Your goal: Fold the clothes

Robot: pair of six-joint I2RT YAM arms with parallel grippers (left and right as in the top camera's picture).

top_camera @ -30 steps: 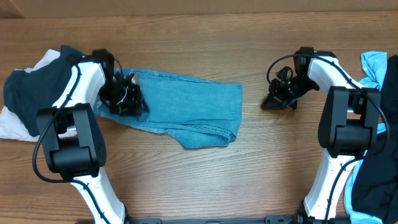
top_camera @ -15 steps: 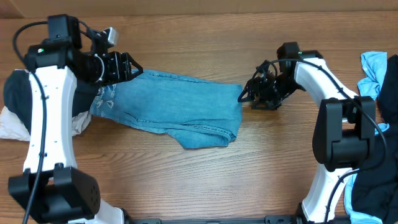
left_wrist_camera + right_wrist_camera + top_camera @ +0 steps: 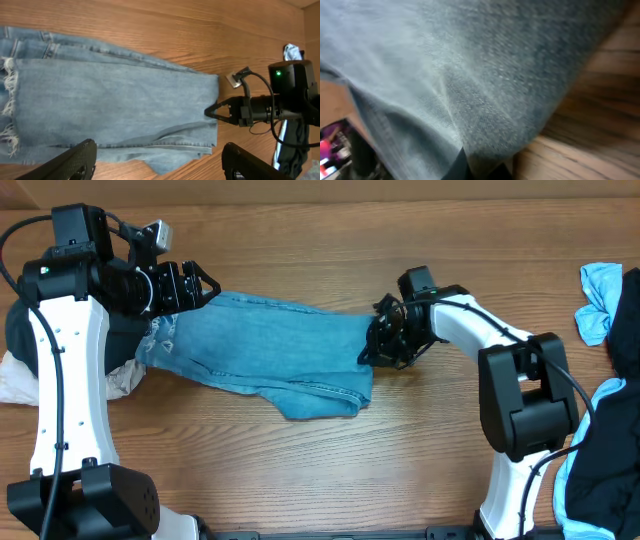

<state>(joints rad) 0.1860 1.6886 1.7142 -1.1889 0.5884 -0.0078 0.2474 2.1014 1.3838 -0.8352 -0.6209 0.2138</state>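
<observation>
Jeans (image 3: 270, 350) lie folded, their edge pinched in the closed right gripper (image 3: 372, 350). Left gripper (image 3: 203, 286) hangs spread wide and empty, with the frayed hems (image 3: 7, 107) just below it.

One pair of light-blue denim jeans (image 3: 270, 355) is lying on the single wooden counter (image 3: 320, 240). Two arms are reaching over it, the left arm (image 3: 62, 390) and the right arm (image 3: 520, 400), each carrying one claw: the left claw (image 3: 205, 288) and the right claw (image 3: 378, 345). Four other cloth items are showing: one dark navy top (image 3: 20, 330), one white garment (image 3: 15, 385), one sky-blue cloth (image 3: 598, 300) and one dark heap (image 3: 620, 470) whose pieces cannot be counted.
</observation>
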